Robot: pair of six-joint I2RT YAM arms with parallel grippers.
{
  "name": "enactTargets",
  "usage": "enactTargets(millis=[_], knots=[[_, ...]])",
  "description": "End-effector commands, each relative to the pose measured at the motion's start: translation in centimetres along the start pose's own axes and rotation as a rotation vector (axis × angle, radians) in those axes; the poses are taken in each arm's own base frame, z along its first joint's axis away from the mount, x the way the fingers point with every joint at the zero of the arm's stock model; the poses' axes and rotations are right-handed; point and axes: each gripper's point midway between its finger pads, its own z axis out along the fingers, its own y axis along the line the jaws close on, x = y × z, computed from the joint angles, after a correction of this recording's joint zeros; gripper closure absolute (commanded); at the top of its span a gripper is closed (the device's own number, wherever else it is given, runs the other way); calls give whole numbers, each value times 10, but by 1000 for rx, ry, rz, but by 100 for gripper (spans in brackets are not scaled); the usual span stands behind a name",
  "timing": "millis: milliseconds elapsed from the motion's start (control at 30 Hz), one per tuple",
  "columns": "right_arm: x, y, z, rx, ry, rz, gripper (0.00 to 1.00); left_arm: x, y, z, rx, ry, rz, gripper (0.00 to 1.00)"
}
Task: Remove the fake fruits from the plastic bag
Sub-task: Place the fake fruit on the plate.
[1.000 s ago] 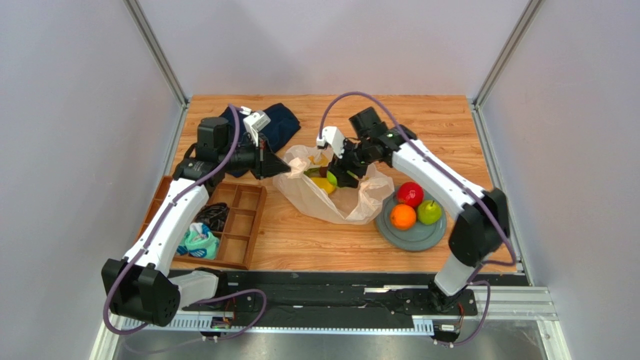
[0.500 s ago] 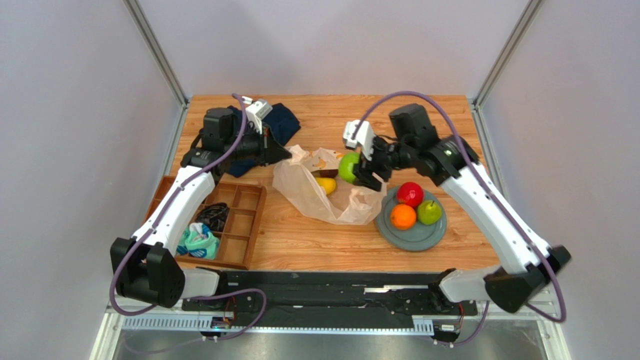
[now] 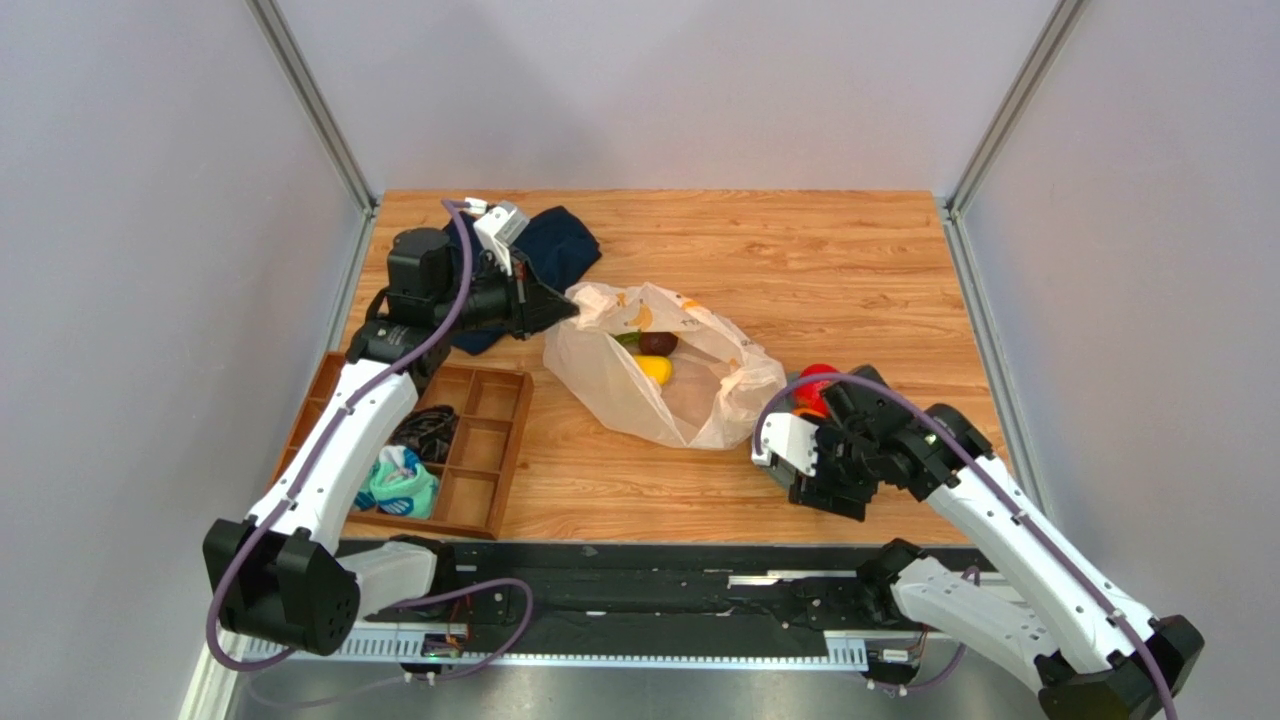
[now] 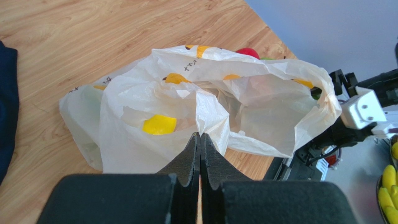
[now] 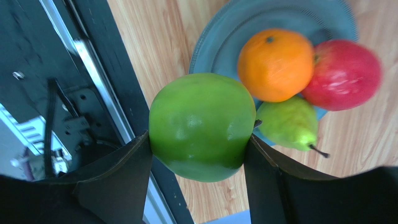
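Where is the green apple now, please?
Right wrist view: the green apple is clamped in the right gripper, beside the orange on the plate.

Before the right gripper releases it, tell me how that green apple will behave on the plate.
The green apple is round and glossy, so it will probably roll once freed. The plate looks shallow and holds an orange, a red apple and a pear, so it may nudge them or roll off.

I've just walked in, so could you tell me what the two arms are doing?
The left gripper is shut on an edge of the translucent cream plastic bag. The right gripper holds a glossy green plastic apple by the round grey plate, which carries an orange, a red apple and a green pear. A yellow fruit lies inside the bag.
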Motion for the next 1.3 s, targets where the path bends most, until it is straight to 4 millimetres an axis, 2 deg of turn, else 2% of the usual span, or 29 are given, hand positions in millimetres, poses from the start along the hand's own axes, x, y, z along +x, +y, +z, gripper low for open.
enactTargets(millis=[0,200,400,500,600,633,767,800,833,867,900,1000,1067,1100,1133,1200,1233,1267], knots=[[25,-15,13,96,89,-103,59,-8,-3,-7,-8,-30,38,100],[36,-35,29,208,130,-160,57,-10,-4,-14,-21,-29,61,100],[48,-42,43,240,186,-215,55,-14,-3,-22,-38,-45,59,100],[54,-43,46,257,206,-229,49,-13,-3,-26,-45,-48,60,100],[57,-43,47,273,208,-237,37,-11,-5,-29,-43,-50,57,100],[57,-43,45,282,203,-237,30,-11,-6,-30,-43,-54,58,100],[48,-37,30,281,135,-241,17,-8,-7,-31,-36,-50,53,100],[36,-37,20,297,72,-240,13,-7,-7,-30,-35,-50,50,100],[31,-35,14,296,44,-240,0,-6,-8,-30,-28,-51,43,100],[31,-30,11,275,35,-242,0,-6,-8,-29,-25,-53,41,100],[20,-30,-1,285,-16,-250,0,-6,-9,-29,-20,-54,36,100],[12,-30,-21,285,-37,-246,0,-2,-10,-29,-12,-51,12,100],[-12,-38,-46,304,-115,-254,0,3,-10,-29,-9,-41,-4,100],[-27,-40,-53,302,-166,-253,0,5,-11,-29,-9,-39,-15,100],[-53,-55,-75,349,-241,-243,0,12,-9,-28,-13,-33,-30,100],[-89,-60,-89,305,-361,-172,2,19,-8,-28,-14,-34,-55,100],[-119,-76,-104,296,-419,-151,3,30,-8,-29,-15,-22,-73,100],[-141,-72,-107,224,-494,-84,6,34,-7,-29,-17,-19,-83,100]])
